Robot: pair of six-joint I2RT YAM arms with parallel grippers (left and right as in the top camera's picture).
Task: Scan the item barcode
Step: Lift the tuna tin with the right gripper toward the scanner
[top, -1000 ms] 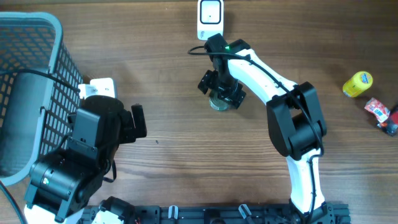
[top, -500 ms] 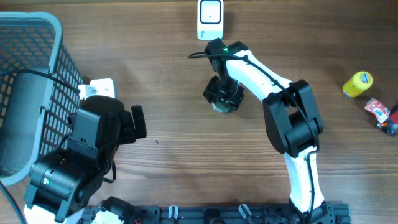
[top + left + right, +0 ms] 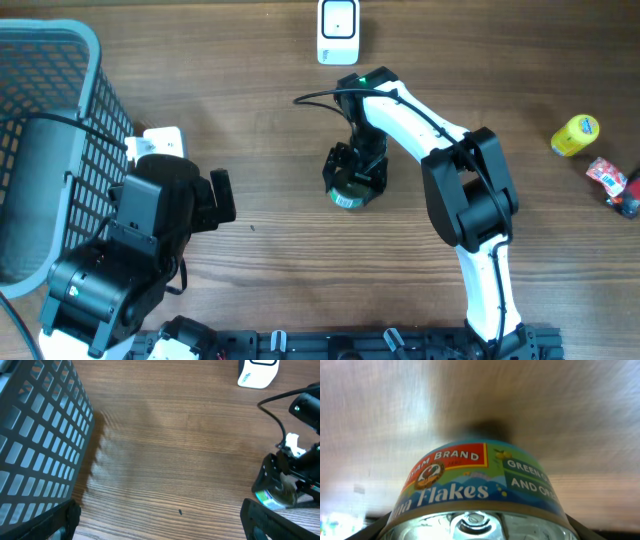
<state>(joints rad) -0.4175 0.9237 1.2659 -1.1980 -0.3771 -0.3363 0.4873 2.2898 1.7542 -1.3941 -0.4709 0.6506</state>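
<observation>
**A:** What's changed over the last 1 second?

**B:** The right gripper (image 3: 353, 176) has pinched in about a quarter of the way onto the round tuna-flakes tin with the silver pull-tab lid (image 3: 350, 193). Both have come toward the near side, mid-table, further from the white box scanner (image 3: 338, 30) at the far edge.

**A:** So grabbed, not scanned?

**B:** Reckon so, the label needs turning to the scanner. The left gripper (image 3: 220, 197) sits wide open and empty by the grey plastic mesh basket (image 3: 60, 120).

right arm (image 3: 425, 118) is wearing white shells with chunky black joints, a green tin label is showing by the fingers, thin black cable (image 3: 318, 97) is looping off it, right hand (image 3: 352, 182) is looking all black, left arm (image 3: 130, 240) is showing up bulky black
</observation>
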